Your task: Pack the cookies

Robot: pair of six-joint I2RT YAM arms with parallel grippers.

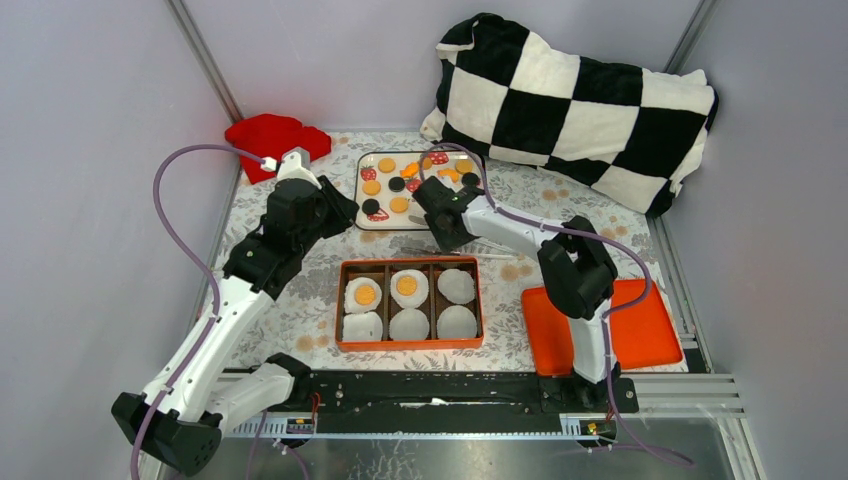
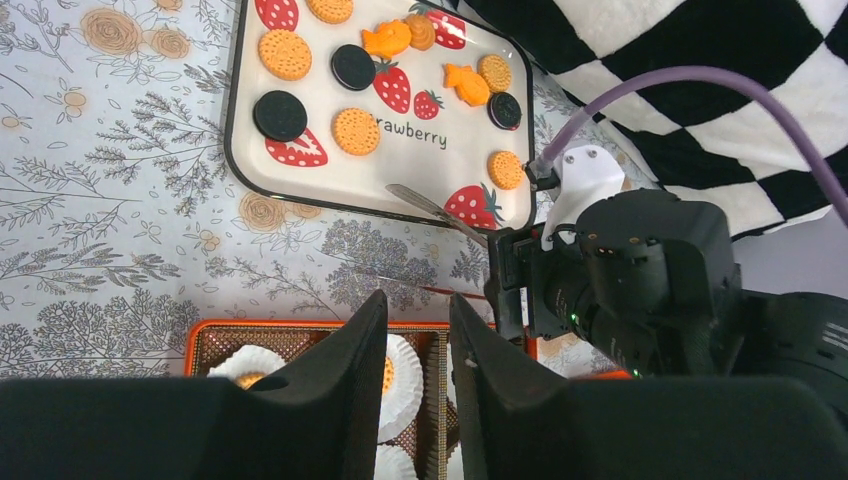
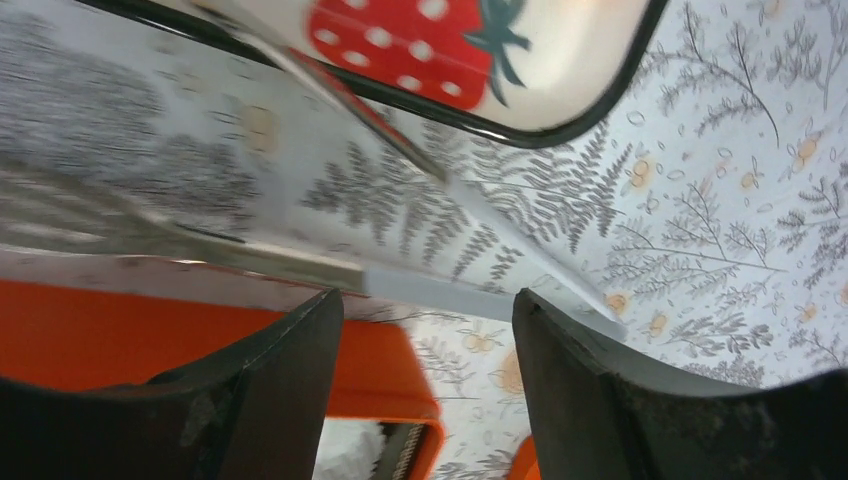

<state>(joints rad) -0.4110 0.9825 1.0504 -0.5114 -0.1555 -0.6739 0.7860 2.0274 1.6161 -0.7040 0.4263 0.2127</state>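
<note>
From where I stand the packing is barely begun: in the orange box (image 1: 410, 345) close under both wrists, only 2 of the 6 paper cups (image 1: 456, 286) hold anything, 1 orange biscuit each, and the other 4 look empty. Most of the cookies (image 2: 356, 131) lie on the strawberry tray (image 2: 440, 165), out beyond the left gripper's (image 2: 417, 296) fingertips and a little to their left - orange rounds, a few black ones and 2 fish shapes, spread apart from one another. That left gripper hovers with its jaws drawn in to a narrow slot and nothing between them, the far wall of the box just below its tips. The right gripper (image 3: 428, 300) is spread wide and low over the cloth, carrying nothing; a pair of metal tongs (image 3: 430, 290) lies flat right ahead of its fingers, blades pointing towards the tray's rim, the pale handle end running off past its right finger. My guess is the tongs come next - they have to be taken up before any cookie moves. So 4 cups are left to fill.
</note>
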